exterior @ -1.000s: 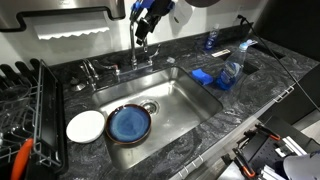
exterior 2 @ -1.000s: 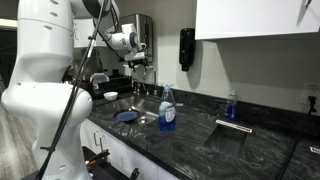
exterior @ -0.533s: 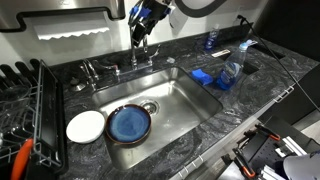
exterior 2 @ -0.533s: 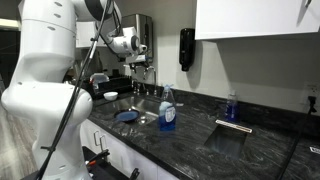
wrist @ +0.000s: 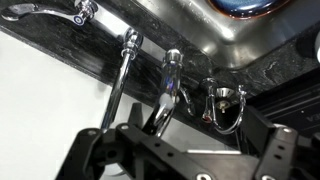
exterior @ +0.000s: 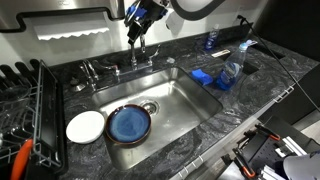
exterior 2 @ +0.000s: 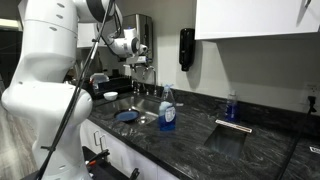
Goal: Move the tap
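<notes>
Dish rack (exterior: 22, 105) sits at the left edge of the counter (exterior: 265, 95). A white bowl (exterior: 85, 125) is at the front-left corner of the sink (exterior: 190, 100); can't tell if it's in the basin or on the rim. A blue plate (exterior: 130, 123) lies flat in the basin next to it. The tap (exterior: 137, 55) stands at the back edge, approx. mid-counter, w/ the gripper (exterior: 137, 28) up at the top of its arch. Wrist view: the tap (wrist: 165, 95) runs straight into the dark gripper body. Fingers are apart there, not clamped on the spout. A blue cloth (exterior: 205, 77) and clear bottle (exterior: 232, 68) lie toward the back-right corner. Progress, my read: approach done, contact prob. made. Spout looks roughly centred over the basin, so the swing itself is mostly left to do.
</notes>
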You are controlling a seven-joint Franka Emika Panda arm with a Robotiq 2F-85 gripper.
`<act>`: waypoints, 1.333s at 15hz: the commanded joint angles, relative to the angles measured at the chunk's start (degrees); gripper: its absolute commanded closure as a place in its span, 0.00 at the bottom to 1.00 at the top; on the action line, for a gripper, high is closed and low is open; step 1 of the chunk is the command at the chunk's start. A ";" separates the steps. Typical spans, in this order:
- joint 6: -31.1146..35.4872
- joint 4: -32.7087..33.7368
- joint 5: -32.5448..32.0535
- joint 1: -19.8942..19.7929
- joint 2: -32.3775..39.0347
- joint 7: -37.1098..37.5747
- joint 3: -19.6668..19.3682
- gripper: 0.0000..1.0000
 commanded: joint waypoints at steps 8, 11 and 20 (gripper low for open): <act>1.21 4.28 4.84 -0.42 3.61 -7.43 3.99 0.00; 0.63 5.88 4.66 -0.18 4.80 -8.11 4.55 0.00; -8.14 5.58 2.38 0.36 2.36 -5.32 3.12 0.00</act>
